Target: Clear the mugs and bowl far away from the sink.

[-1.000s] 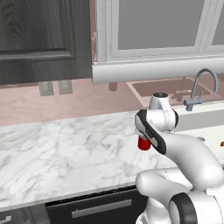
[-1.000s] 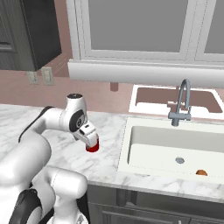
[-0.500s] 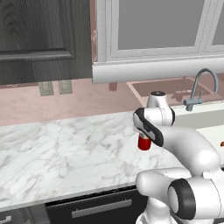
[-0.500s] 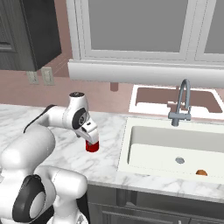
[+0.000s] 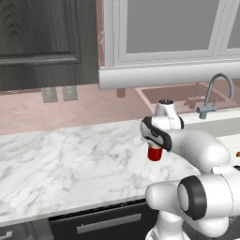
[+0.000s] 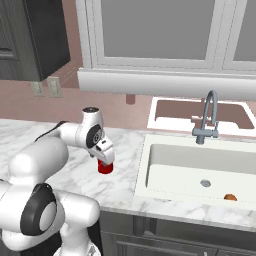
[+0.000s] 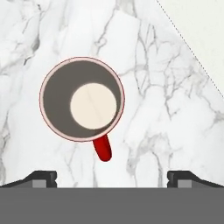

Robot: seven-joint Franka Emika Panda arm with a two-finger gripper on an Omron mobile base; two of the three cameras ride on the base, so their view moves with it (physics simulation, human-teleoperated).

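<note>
The white marble worktop (image 5: 61,159) runs below pale glass-fronted wall cabinets (image 6: 155,35) and a dark wood cabinet (image 5: 42,42), with a pink backsplash behind. Set into the worktop on the right is the sink (image 6: 200,170), a large white rectangular basin with a round grey drain; a small orange thing (image 6: 230,197) lies on its floor near the front right. The grey gooseneck faucet (image 6: 207,117) stands at the basin's back edge.

The red mug (image 7: 82,99) stands upright on the worktop, just beside the sink's left rim. From above, its inside is dark with a pale round bottom and nothing in it; its red handle points toward the camera.

The pincer (image 7: 111,178) hangs above the worktop on the mug's handle side, its fingers spread wide apart and holding nothing.
</note>
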